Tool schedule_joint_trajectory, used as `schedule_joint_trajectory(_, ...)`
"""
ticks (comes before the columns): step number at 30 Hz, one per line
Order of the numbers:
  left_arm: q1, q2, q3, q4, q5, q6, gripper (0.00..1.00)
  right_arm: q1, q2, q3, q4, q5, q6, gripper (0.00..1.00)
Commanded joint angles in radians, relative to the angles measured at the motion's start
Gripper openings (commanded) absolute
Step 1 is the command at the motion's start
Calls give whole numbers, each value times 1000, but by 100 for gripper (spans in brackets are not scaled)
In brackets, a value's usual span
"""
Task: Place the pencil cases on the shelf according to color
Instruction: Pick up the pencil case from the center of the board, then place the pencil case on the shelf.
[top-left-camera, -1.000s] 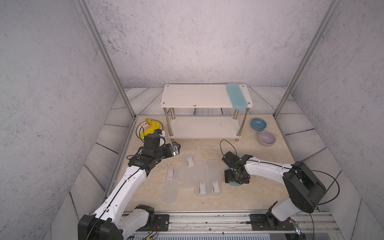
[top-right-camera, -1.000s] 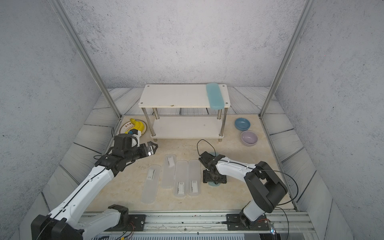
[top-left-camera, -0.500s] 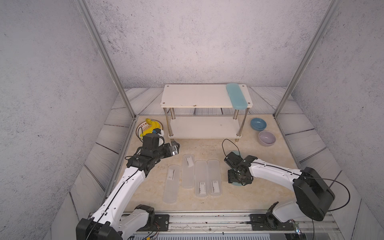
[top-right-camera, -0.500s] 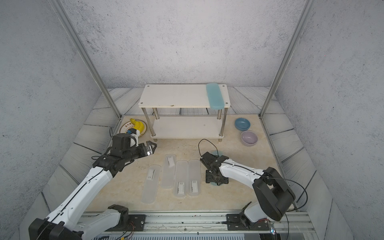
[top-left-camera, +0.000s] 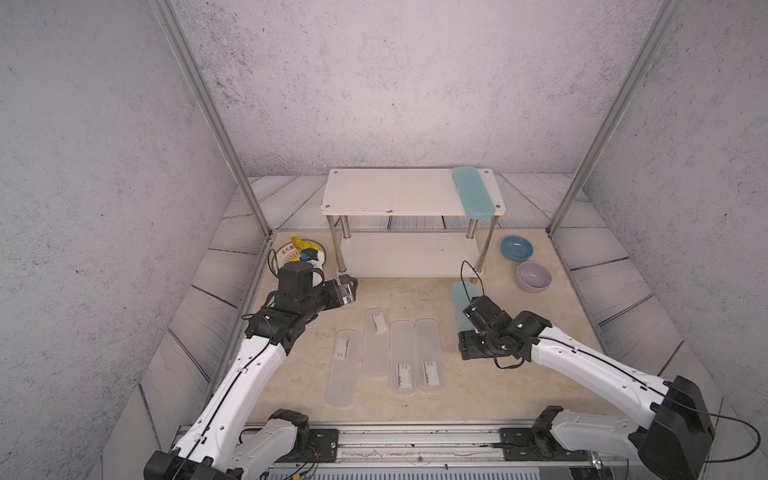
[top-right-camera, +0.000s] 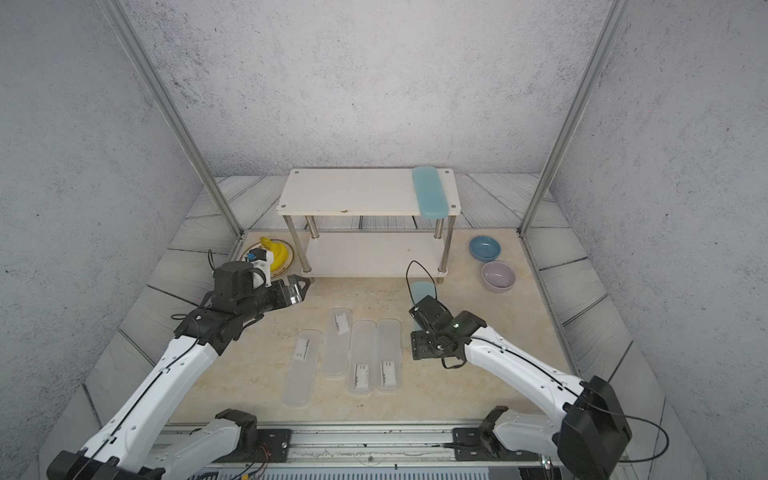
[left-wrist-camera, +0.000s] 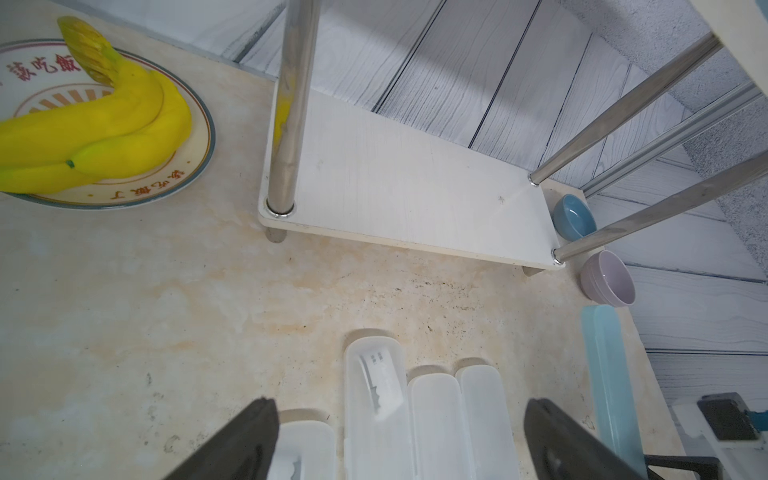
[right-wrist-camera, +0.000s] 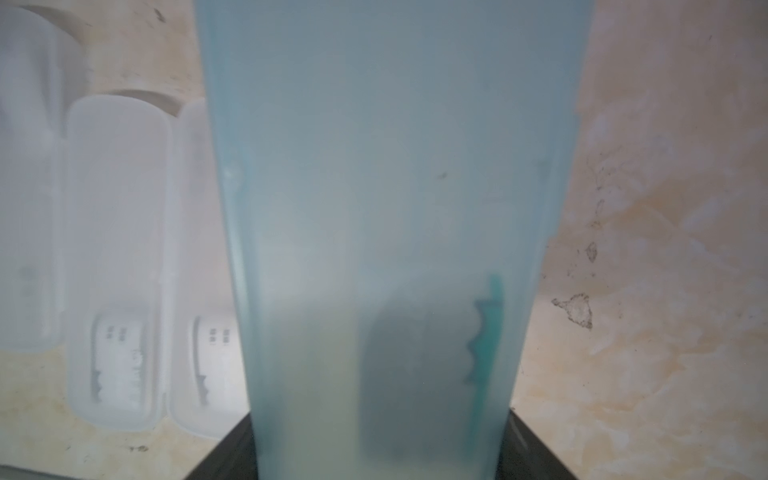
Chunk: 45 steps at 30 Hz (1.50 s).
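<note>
Starting far left and spotting a plate (left-wrist-camera: 166, 174) of bananas (left-wrist-camera: 104, 133) tucked into the back corner of the surface (top-left-camera: 399, 295), just beside the shelf (top-left-camera: 390, 193) and its left legs. Seeing the left pincer (top-left-camera: 351, 289) hovering near the front left leg, spread wide, gripping nothing, aiming toward the shelf. Finding four frosted cases (top-left-camera: 402, 345) lying flat mid-surface in a rough row, long sides close together or touching, the leftmost sitting nearest the front edge, the second poking farthest back. Noticing a decent open strip of bare surface between those cases and the shelf's lower board. Looking up at the top board and finding it mostly open, carrying just the shelved teal case (top-left-camera: 473, 195) across its right end, near tip reaching the front edge. Sliding right and catching the right pincer (right-wrist-camera: 382, 449) clamped on the held teal case (top-left-camera: 462, 299), fingers (right-wrist-camera: 536, 461) pressing both long sides at the near end, far end aiming at the shelf's front right leg. Not managing to tell about that far end touching the surface or not. Ending with the blue bowl (top-left-camera: 516, 247) and lilac bowl (top-left-camera: 534, 276) sitting side by side near the right edge, just past that leg, crowding that corner.
</note>
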Motion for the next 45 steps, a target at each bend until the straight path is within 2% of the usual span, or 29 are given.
schedule_joint_trajectory(1, 5, -10, 38, 1, -8, 8, 99, 29, -65, 61, -33, -6, -66, 58)
schedule_joint_trajectory(7, 5, -12, 52, 43, 1, -18, 99, 83, -139, 168, -59, 6, -118, 58)
schedule_joint_trajectory(16, 5, 8, 165, 53, 31, -26, 99, 113, -157, 357, -44, -37, -196, 58)
schedule_joint_trajectory(21, 5, 29, 227, 66, 34, -12, 99, 112, -130, 478, 15, 69, -215, 58)
schedule_joint_trajectory(27, 5, 166, 389, 32, 52, 29, 99, 102, 66, 788, -8, 243, -284, 62)
schedule_joint_trajectory(33, 6, 277, 559, -40, 62, 123, 99, -10, 312, 1079, -27, 216, -306, 63)
schedule_joint_trajectory(39, 8, 292, 541, -45, 53, 215, 99, -128, 484, 1207, 67, 108, -328, 63)
schedule_joint_trajectory(45, 16, 295, 458, 12, 74, 226, 99, -148, 614, 1289, 114, 135, -331, 63)
